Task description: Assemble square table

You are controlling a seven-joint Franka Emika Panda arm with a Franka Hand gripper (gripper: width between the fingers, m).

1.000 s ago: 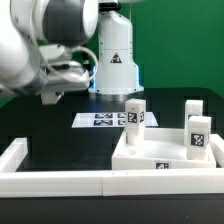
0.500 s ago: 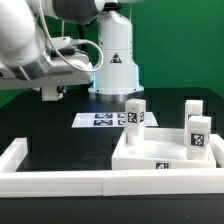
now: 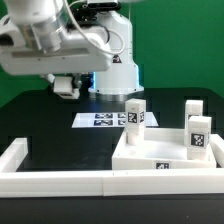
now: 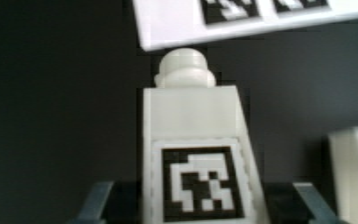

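White leg block (image 4: pixel 194 135), black-and-white tag; white tabletop slab (image 3: pixel 165 160); marker board (image 3: pixel 103 120) white, black tags.

Wrist view blurred; leg block (image 4: pixel 192 150) tag wholly in view; hand (image 4: pixel 201 200) fingertips barely visible.

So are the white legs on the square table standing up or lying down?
Standing up: three legs rise vertically from the tabletop.

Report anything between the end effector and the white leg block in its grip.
Nothing visible: in the wrist view the white tagged plastic leg block is held between the fingers of the end effector, unobstructed.
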